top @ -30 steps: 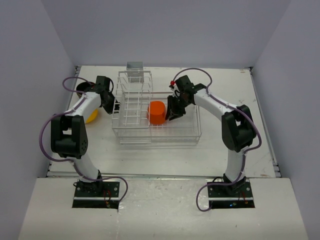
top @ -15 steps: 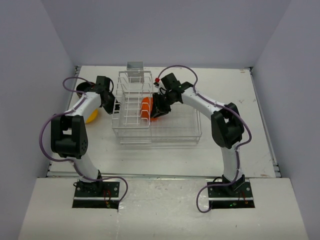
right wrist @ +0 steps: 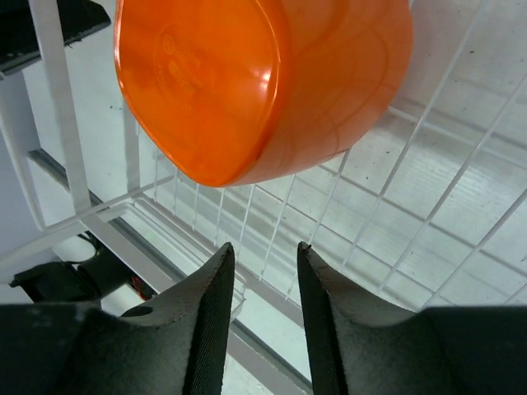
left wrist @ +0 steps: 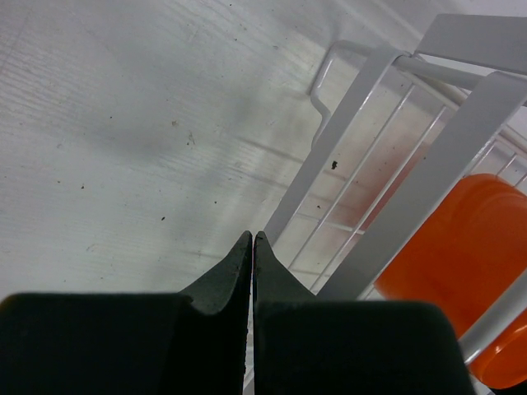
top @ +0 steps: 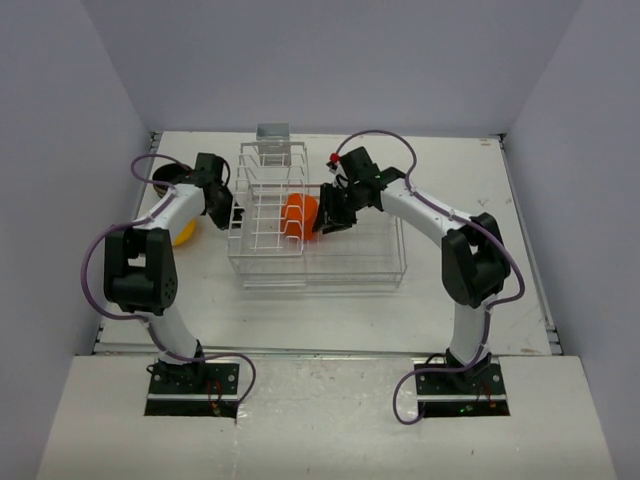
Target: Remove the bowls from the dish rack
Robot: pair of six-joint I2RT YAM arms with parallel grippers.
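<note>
One orange-red bowl [top: 299, 215] lies tipped on its side in the dish rack [top: 320, 280], against the tall slotted section. In the right wrist view its base [right wrist: 263, 82] faces me above the wire floor [right wrist: 461, 164]. My right gripper [top: 322, 226] [right wrist: 263, 247] hangs just right of the bowl, open, with nothing between its fingers. My left gripper [top: 232, 212] [left wrist: 251, 237] is shut and empty at the rack's left outer side [left wrist: 362, 123], and the orange-red bowl [left wrist: 461, 271] shows through the wires. A yellow bowl [top: 183, 234] sits on the table left of the rack, half hidden by the left arm.
A dark round thing [top: 164, 180] lies behind the left arm near the back left corner. A small grey box [top: 272, 131] stands at the rack's far end. Grey walls close in on both sides of the white table [top: 450, 310].
The orange-red bowl has gone from base-up in the low basket to tipped against the tall section, shoved left by the right gripper. That gripper has since drawn back slightly and opened a little.
</note>
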